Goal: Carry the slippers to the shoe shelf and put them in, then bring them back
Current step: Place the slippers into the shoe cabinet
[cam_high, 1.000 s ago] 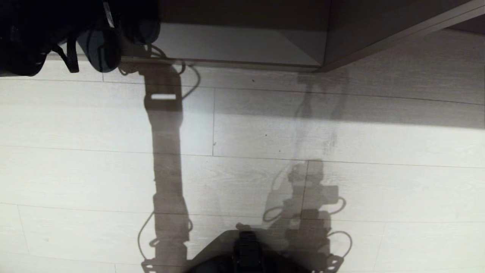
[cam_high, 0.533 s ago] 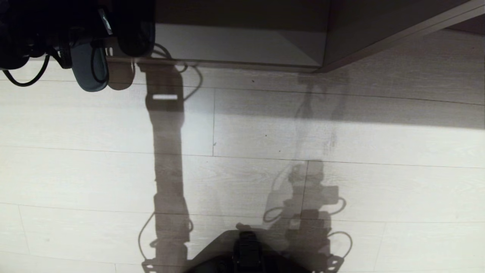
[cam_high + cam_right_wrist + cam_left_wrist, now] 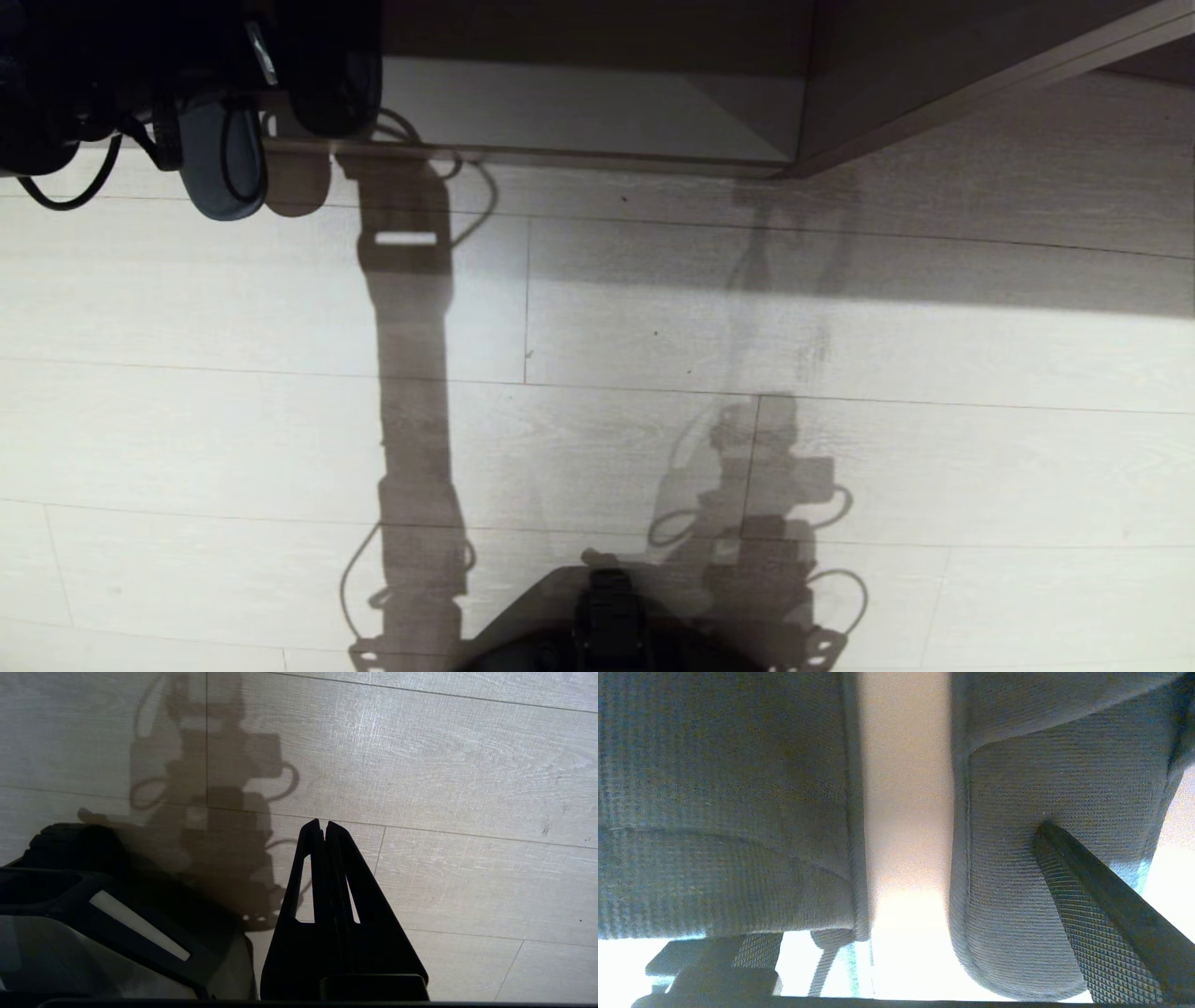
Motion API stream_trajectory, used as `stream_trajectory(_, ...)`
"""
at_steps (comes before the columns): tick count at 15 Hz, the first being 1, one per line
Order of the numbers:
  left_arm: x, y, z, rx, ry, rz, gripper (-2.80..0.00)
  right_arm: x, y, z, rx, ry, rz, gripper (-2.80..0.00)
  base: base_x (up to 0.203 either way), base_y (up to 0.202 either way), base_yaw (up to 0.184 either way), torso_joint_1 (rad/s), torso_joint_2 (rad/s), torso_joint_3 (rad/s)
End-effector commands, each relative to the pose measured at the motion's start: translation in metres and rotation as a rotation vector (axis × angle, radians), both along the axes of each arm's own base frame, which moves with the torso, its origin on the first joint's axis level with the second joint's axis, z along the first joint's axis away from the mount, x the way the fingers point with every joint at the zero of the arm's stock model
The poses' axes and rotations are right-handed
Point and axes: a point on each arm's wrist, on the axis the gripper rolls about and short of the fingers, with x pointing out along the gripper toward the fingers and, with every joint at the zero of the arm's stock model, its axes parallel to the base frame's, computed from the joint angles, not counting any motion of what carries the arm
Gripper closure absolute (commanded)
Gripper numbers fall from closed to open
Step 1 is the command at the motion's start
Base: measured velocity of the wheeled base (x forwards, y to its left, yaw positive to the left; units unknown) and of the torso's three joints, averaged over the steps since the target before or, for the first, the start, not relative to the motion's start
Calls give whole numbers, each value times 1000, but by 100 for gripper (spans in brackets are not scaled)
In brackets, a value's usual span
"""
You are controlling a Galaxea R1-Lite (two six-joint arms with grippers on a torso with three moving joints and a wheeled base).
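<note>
Left gripper (image 3: 233, 103) astride slippers' inner edges

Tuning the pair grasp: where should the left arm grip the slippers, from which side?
Probably across both inner edges as a pair, coming from the rounded ends: the slippers sit parallel, a narrow gap between them, so one wide pinch spans both inner edges.

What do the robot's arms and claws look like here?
The left arm is a bulky black housing with thin black cables looping beneath it. The left claw has flat dark fingers with a fine cross-hatched grip texture. The right claw is matte black: two long tapering fingers with slot-shaped cut-outs, set on a broad black base.
</note>
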Motion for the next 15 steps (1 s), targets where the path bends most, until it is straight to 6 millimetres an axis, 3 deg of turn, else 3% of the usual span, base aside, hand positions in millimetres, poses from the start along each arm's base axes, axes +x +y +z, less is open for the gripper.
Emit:
stream_trajectory(1, -2, 1, 3, 43, -13, 17, -280, 0, 0, 0, 0, 0, 1, 0, 0, 0, 0, 0, 0, 0)
stream_trajectory(3, -6, 4, 6, 102, -17, 53, -280, 0, 0, 0, 0, 0, 1, 0, 0, 0, 0, 0, 0, 0)
stream_trajectory(8, -2, 8, -10, 89, 138, 240, -280, 0, 0, 0, 0, 1, 0, 0, 0, 0, 0, 0, 0, 0)
stream_trajectory(15, 10, 8, -23, 119, 184, 283, -280, 0, 0, 0, 0, 0, 1, 0, 0, 0, 0, 0, 0, 0)
